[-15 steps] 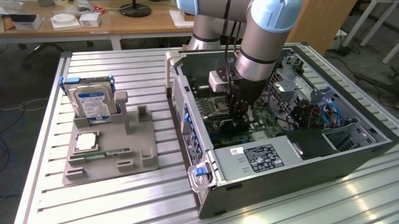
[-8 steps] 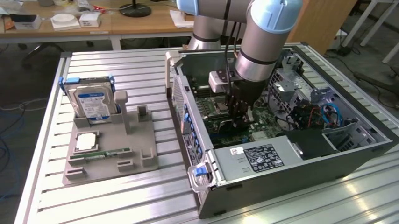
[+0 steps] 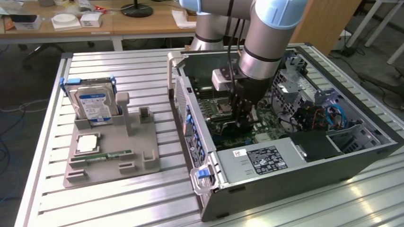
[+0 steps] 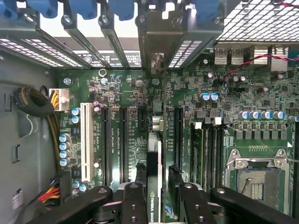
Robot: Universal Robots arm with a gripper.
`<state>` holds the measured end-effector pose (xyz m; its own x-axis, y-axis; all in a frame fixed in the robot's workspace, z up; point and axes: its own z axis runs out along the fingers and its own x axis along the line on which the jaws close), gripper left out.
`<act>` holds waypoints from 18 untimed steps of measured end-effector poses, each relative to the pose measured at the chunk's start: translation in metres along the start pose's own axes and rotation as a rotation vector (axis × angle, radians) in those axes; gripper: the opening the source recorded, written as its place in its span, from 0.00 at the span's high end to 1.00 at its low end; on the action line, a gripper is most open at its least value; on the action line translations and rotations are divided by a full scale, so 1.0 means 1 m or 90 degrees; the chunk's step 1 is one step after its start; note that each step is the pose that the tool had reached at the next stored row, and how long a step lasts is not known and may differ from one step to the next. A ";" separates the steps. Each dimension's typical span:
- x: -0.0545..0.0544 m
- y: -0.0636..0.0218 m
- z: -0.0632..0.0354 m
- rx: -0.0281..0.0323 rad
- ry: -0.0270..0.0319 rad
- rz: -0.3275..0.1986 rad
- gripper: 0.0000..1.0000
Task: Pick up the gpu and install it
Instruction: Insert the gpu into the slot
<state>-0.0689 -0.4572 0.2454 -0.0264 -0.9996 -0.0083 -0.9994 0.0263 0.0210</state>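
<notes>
The install step is in hand: the gripper stands half-open astride the gpu, which sits edge-on over a motherboard slot inside the case. Whether the fingers grip it, I cannot tell. Seating seems to need a straight downward press. The exterior view adds the hard drive on its tray at that view's left.

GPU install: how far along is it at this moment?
Pickup looks done: the black-faced green GPU card stands on edge between the tool fingers, over the green motherboard inside the open grey computer case. Whether it is fully seated in a slot cannot be told.
</notes>
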 end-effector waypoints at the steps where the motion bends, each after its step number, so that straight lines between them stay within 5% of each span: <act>1: 0.000 0.0000 -0.0009 0.0000 0.0000 0.000 0.67; 18: -0.002 0.0004 -0.0170 0.0020 -0.0001 0.000 0.67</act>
<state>-0.0689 -0.4550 0.2624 -0.0264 -0.9996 -0.0084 -0.9995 0.0263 0.0179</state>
